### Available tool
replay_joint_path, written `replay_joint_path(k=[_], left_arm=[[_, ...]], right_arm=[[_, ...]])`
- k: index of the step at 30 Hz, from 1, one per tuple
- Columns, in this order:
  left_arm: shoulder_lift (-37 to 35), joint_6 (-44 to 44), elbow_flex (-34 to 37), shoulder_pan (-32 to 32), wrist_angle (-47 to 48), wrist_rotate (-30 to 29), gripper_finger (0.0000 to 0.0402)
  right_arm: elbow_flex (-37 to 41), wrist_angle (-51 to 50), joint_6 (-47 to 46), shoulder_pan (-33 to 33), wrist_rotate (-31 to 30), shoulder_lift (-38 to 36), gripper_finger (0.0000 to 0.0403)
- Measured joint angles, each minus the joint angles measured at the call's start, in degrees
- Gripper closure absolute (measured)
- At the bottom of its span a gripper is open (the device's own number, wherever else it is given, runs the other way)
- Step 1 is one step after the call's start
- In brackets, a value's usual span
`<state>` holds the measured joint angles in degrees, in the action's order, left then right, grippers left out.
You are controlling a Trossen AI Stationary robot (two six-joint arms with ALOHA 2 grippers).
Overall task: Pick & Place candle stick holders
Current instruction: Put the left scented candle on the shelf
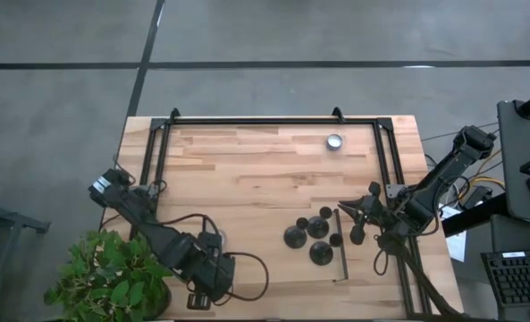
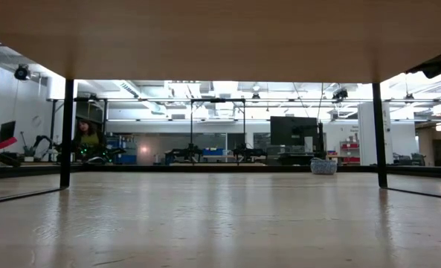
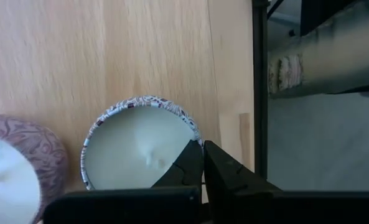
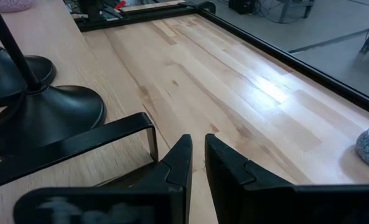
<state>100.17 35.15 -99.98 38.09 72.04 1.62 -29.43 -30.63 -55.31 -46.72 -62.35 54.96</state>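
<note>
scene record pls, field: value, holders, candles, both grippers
surface: wooden table with a black frame
candle stick holders: three black ones clustered at the right front of the table, standing on their disc bases
tin candle: small one alone near the far edge
other candles: two lying under the left wrist camera
left gripper: shut, holding nothing, over the front left of the table
right gripper: nearly shut, empty, well above the table beside the holders
plant: off the front left corner
</note>
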Motion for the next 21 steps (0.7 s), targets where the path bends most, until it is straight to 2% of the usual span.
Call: replay_joint_path(k=[8,17,21], left_arm=[[0.0,3.0,0.0,0.1,0.0,0.2,0.039],[0.0,5.5,0.0,0.3,0.0,0.6,0.0345],[0.0,6.8,0.0,0.3,0.0,3.3,0.0327]], right_arm=[[0.0,0.0,0.2,0.0,0.0,0.0,0.0364],[0.0,0.0,0.2,0.0,0.0,0.0,0.0364],[0.0,0.0,0.2,0.0,0.0,0.0,0.0364]])
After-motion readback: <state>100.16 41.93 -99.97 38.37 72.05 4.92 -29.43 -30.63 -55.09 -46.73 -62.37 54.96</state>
